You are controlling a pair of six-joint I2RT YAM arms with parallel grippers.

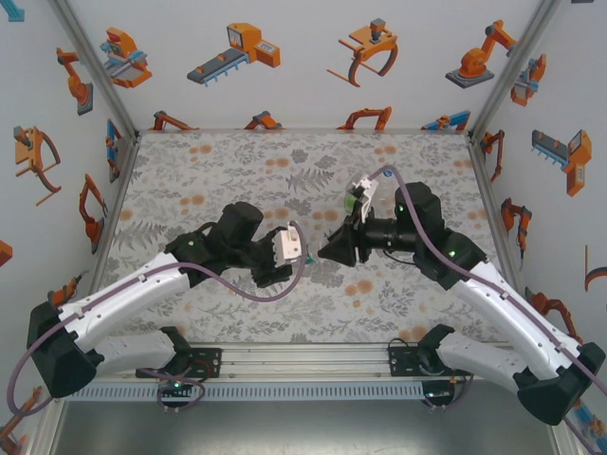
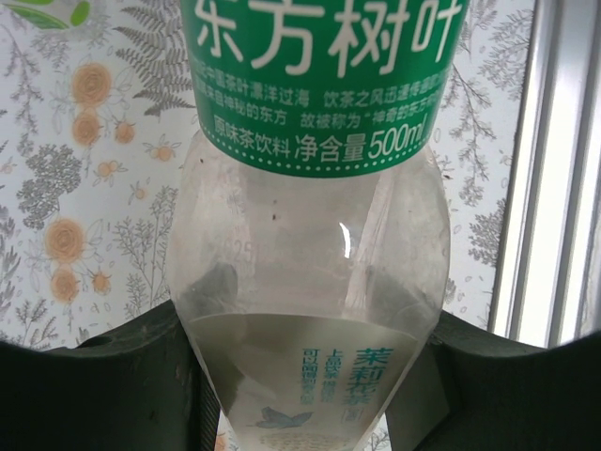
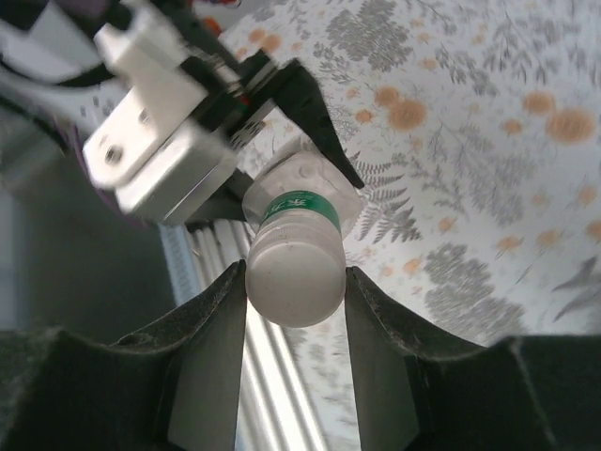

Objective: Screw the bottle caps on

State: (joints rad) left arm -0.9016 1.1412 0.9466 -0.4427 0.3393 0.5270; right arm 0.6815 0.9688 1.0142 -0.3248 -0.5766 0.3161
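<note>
The left gripper (image 2: 300, 376) is closed on the bottle (image 2: 310, 263). Its two dark fingers clamp the clear lower body from either side, and the green-and-white label band runs on ahead of the fingertips, with the flowered bench (image 2: 84, 188) behind. The right gripper (image 3: 294, 293) is closed too. Its fingers (image 3: 211, 357) touch opposite sides of a small round whitish cap (image 3: 291, 268) held right at their tips. Just beyond the cap sits a green collar on the neck, and beyond that the other gripper holds the body. So the bottle spans from one gripper to the other, cap end toward the right one. The bottle looks empty and thin-walled. It is likely very light and easy to dent, and smooth enough to spin in the clamp once torque goes into the cap. The body is best held where it is stiffest, near a shoulder or a moulded ridge, not on the slick label. The cap is probably rigid and will bear a firm pinch on its side wall, held square to the neck so the thread does not cross. Whether the cap is already seated on the thread cannot be told.
</note>
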